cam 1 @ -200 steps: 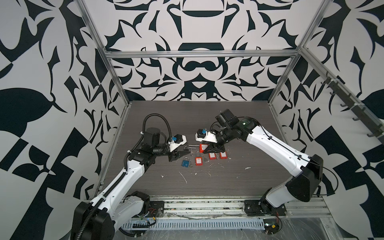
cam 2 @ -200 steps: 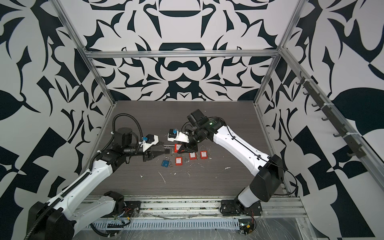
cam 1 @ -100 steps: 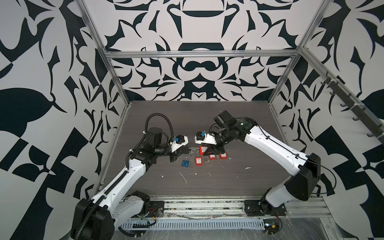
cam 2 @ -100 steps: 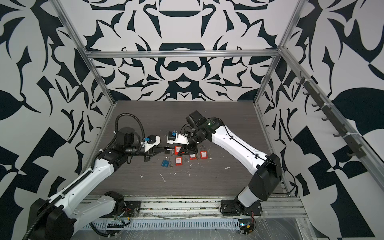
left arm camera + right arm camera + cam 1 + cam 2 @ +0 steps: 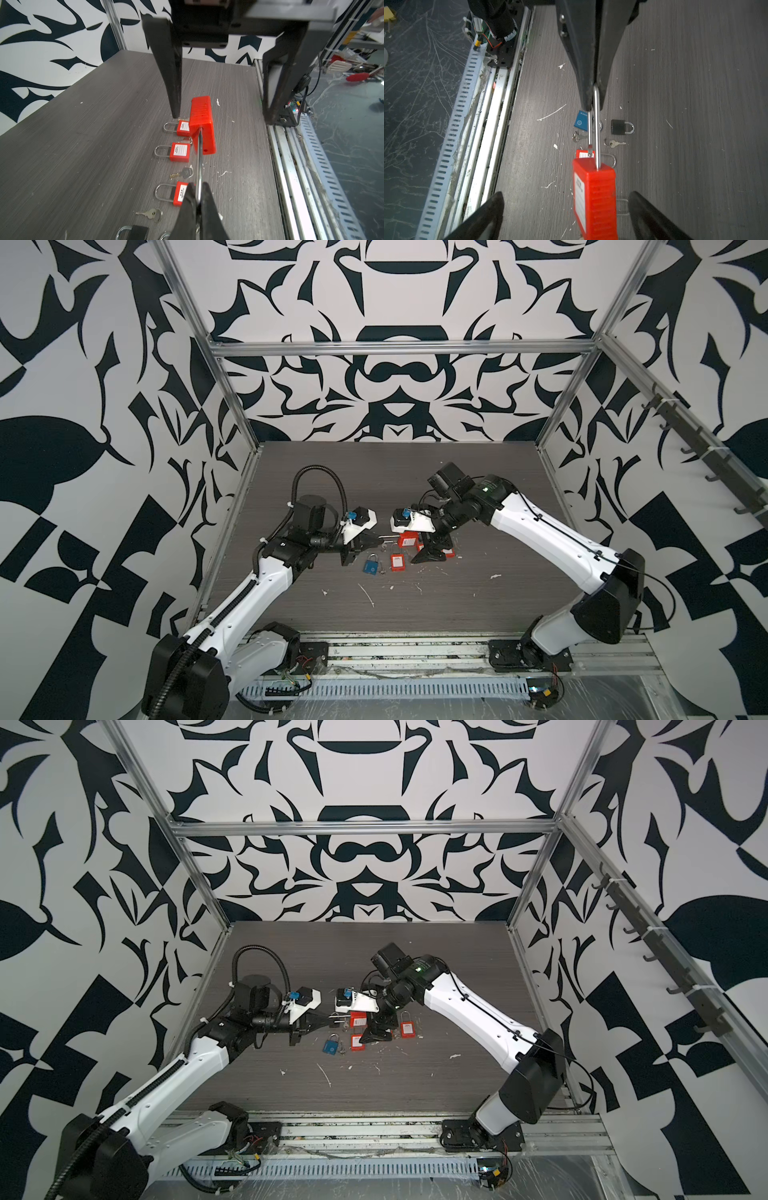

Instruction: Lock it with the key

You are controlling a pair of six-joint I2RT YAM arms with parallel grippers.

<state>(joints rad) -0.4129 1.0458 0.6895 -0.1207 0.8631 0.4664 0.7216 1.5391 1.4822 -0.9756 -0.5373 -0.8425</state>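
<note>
Left tool clamped on shackle; red padlock held above worktop. Right tool wide open astride body. Step: padlock staged. Next, likely: right closes on body again.

left gripper moved in toward the middle and pinched shut on the shackle of the red padlock, right gripper spread wide, letting go of the padlock's body
</note>
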